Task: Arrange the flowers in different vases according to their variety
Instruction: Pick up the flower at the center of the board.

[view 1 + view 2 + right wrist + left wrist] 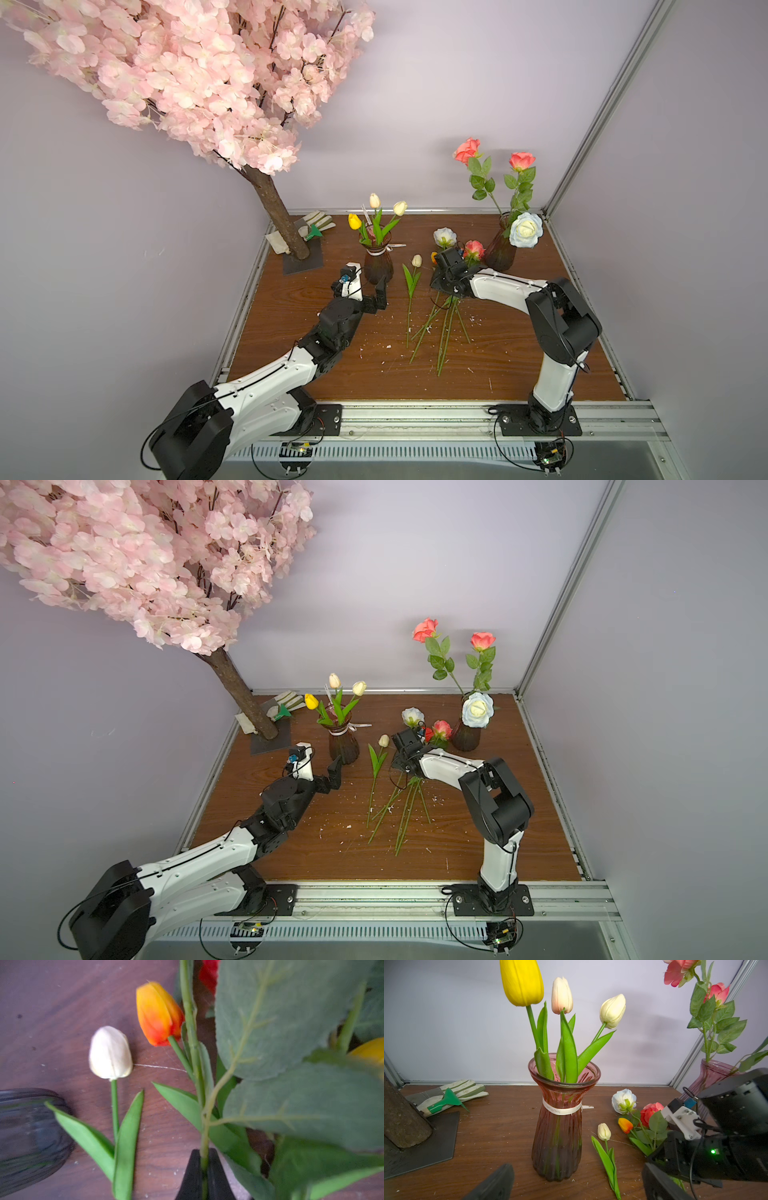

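**Right fingers pinched on a rose stem at mid-bench**

1. State. In the right wrist view my right fingers (192, 1176) are closed on a thin rose stem (204, 1140). It lies in the loose pile at mid-bench (316, 374), between the ribboned vase (378, 266) and the plain vase (500, 253) near the far right corner. My left fingers (496, 1182) stand wide and empty, just beside the ribboned vase.

2. Handling, my judgement. The stem looks light, thin and springy, with soft leaves, so the head will sway. Bare stem below the leaves is the sound hold. Crossing stems may drag along. Both vases are glass and narrow-waisted, so easily tipped.

3. Views. Both top views hide the pinch under the wrist; only the right wrist view proves it. That view also shows the orange tulip (158, 1014) and cream tulip (110, 1053) lying alongside. Only the top views show all 3 standing roses (525, 230) in the plain vase.
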